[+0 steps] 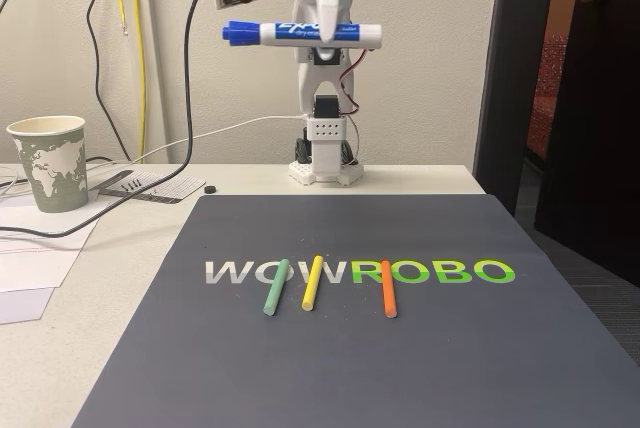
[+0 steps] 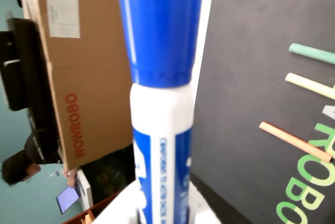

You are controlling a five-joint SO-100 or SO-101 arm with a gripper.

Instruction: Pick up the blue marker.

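Blue-capped and level, your blue marker (image 1: 300,33) hangs high above the table (image 1: 130,248), clenched in the gripper (image 1: 326,40), well apart from the green stick (image 1: 275,287), yellow stick (image 1: 311,282) and orange stick (image 1: 387,288) lying side by side on the dark mat (image 1: 380,368), paper cup (image 1: 49,162) off left.

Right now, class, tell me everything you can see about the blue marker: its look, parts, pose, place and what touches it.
The blue marker is a thick whiteboard pen: a white barrel wrapped in a blue label with white lettering, and a blue cap, which points left in the fixed view. It looks like smooth plastic. It lies level, crosswise, high above the dark mat, clear of the table. The tool clamps it near the barrel's middle; nothing else touches it. In the wrist view the cap fills the upper centre.
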